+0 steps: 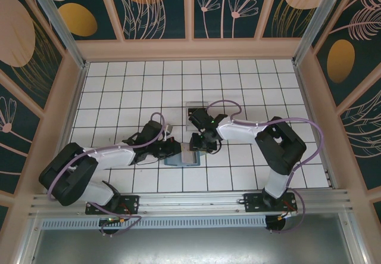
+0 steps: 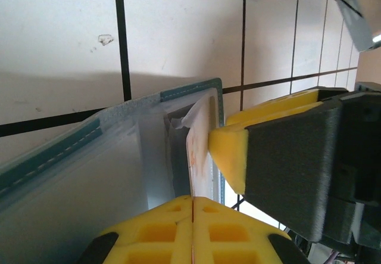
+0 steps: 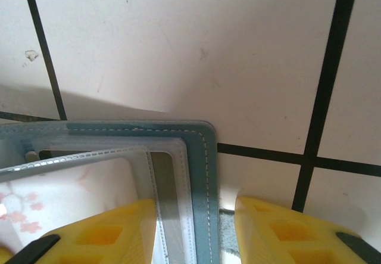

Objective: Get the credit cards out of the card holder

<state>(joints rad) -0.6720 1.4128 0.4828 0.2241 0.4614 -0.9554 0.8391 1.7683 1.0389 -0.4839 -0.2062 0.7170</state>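
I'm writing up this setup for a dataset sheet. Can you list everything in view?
table: one, white tiles with black lines, under everything
walls: dark teal with peach plant patterns, around the table
tray: one, clear, mid-table behind the wallet
wallet: one, teal-blue, lying open towards the near edge
cards: at least two seen, one pale with pink marks, sticking out of the wallet's clear sleeve, one black in the tray
left arm: one, white and black, base at the near edge
right arm: one, white and black, base at the near edge
left claw: yellow pads, shut, apparently on the pale card's edge
right claw: yellow pads, open, straddling the wallet's rim
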